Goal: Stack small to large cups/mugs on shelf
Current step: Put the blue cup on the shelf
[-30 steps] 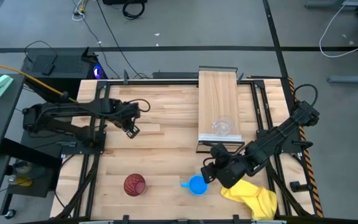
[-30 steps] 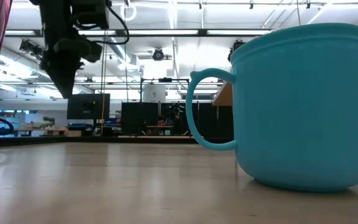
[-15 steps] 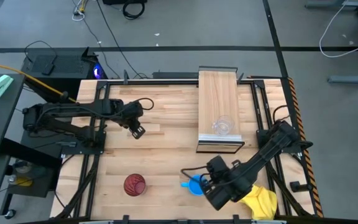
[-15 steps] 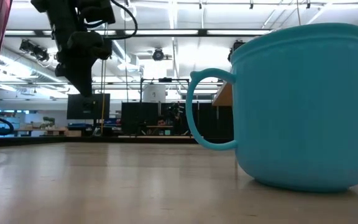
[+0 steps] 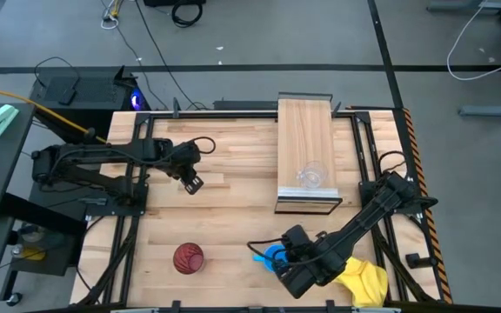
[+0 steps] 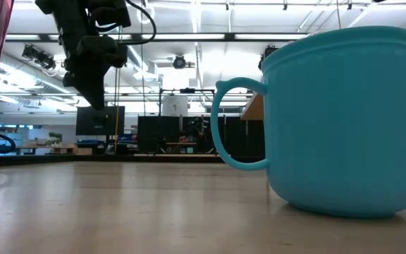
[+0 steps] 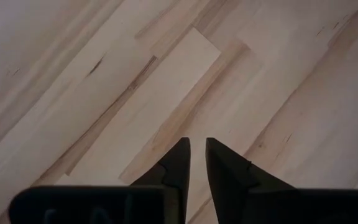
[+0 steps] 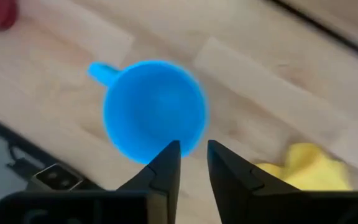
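Apparently empty blue mug (image 8: 155, 111) upright

The room is bright, lit by long ceiling lights (image 6: 189, 39) seen in the low view. The worktop (image 5: 233, 209) shows soft, faint shadows and no strong glare. The blue mug (image 8: 155, 111) looks blurry in the right wrist view. The low view's near worktop is fuzzy.
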